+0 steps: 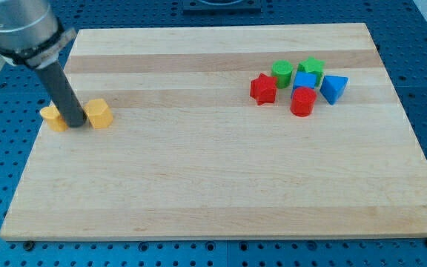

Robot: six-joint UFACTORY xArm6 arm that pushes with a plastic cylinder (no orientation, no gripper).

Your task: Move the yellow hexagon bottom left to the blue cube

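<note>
My tip [76, 124] rests on the board at the view's left, between two yellow blocks. The yellow hexagon [99, 113] sits just right of the tip, touching or nearly touching it. A second yellow block [53, 117], perhaps a heart, lies just left of the tip and is partly hidden by the rod. The blue cube [304, 80] sits far off at the view's upper right, inside a tight cluster of blocks.
Around the blue cube stand a red star [263, 88], a green cylinder [282, 73], a green star [311, 67], a red cylinder [302, 101] and a blue triangle [333, 89]. The wooden board [213, 185] lies on a blue perforated table.
</note>
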